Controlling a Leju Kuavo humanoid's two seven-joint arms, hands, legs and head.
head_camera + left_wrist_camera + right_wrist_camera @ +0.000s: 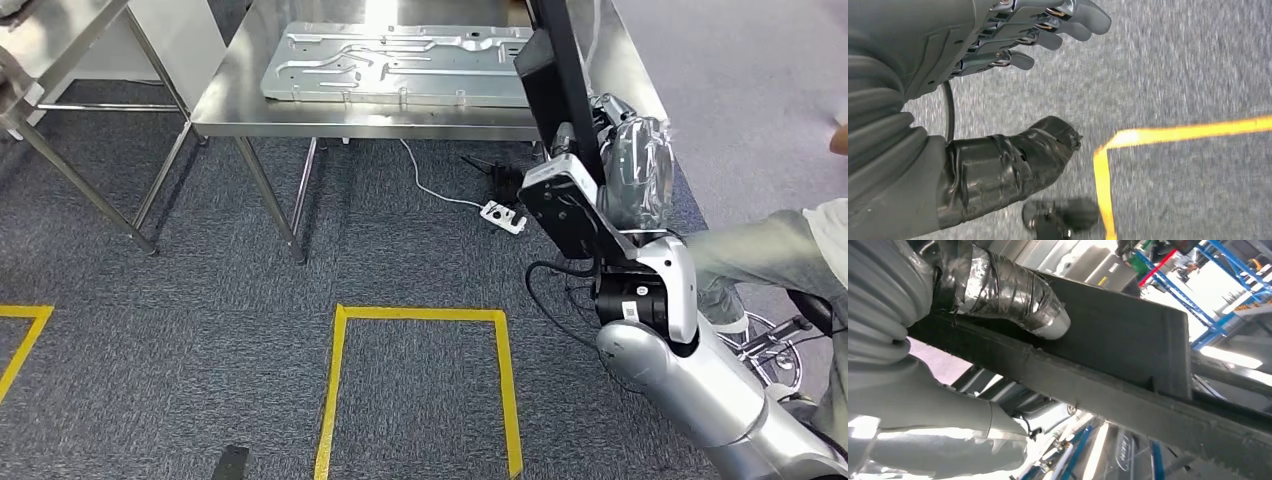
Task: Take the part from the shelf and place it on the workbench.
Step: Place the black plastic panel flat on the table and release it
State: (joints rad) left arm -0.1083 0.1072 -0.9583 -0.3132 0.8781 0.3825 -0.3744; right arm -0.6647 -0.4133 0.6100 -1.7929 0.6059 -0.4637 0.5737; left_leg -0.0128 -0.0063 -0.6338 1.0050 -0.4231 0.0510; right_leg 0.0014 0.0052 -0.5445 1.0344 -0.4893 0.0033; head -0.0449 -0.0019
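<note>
- Right hand (628, 165) in the upper right of the head view, wrapped in shiny film, clamped on a long black part (560, 90) that rises steeply out through the frame's top edge.
- Part seen against the right end of the steel workbench (300, 115); touching it or held clear of it, cannot tell.
- In the right wrist view, the same part (1128, 335) as a dark angled bar crossing from upper left to lower right, the tape-wrapped thumb (1013, 295) pressed flat on its face, the rest of the hand beneath and behind it.
- Black boxy piece with a white edge (565, 205) just below the hand, on the part or on the wrist, cannot tell.
- Left hand (1013, 90) hanging over grey carpet, holding nothing, fingers (1048, 30) straight and apart from the black-wrapped thumb.
- Pressed grey metal panel (400, 62) lying flat on the workbench, upper centre of the head view, left of the held part.
- Yellow tape square (420, 385) on the carpet, lower centre; a yellow tape corner (1108, 150) beside the left hand.
- White power strip (503, 216) and its cable on the floor under the bench's right end.
- Person's leg in pale trousers (760, 250) at the right edge, just beyond the silver right arm.
</note>
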